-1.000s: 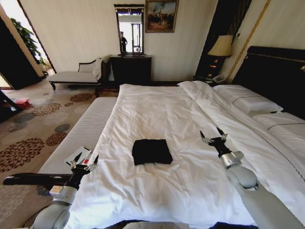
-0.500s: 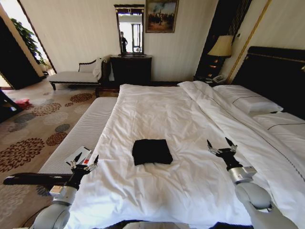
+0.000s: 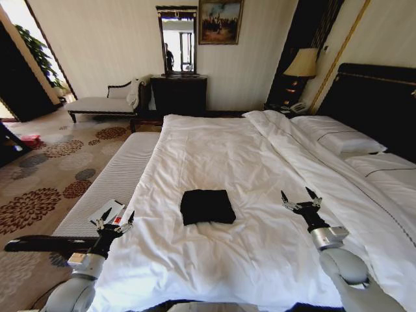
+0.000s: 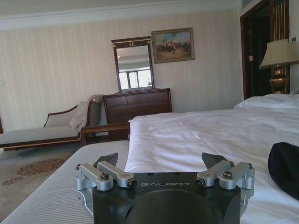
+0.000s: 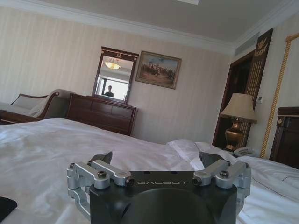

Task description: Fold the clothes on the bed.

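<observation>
The clothes (image 3: 207,206) lie as a compact black folded rectangle on the white duvet of the bed (image 3: 227,156), near its foot end. A dark edge of the clothes (image 4: 285,169) shows in the left wrist view and a corner of them (image 5: 5,207) in the right wrist view. My left gripper (image 3: 114,221) hovers open at the bed's left edge, well left of the clothes, with nothing between its fingers. My right gripper (image 3: 300,199) stands open above the duvet to the right of the clothes, also holding nothing.
A striped cushioned bench (image 3: 110,185) runs along the bed's left side with a small white card (image 3: 106,212) on it. Pillows (image 3: 338,138) and the dark headboard (image 3: 377,97) are at the right. A dresser (image 3: 177,94), chaise (image 3: 104,103) and lamp (image 3: 301,64) stand by the far wall.
My right gripper has drawn back to the right and nearer to me, away from the clothes, then held nearly still. The left arm and the clothes have not moved.
</observation>
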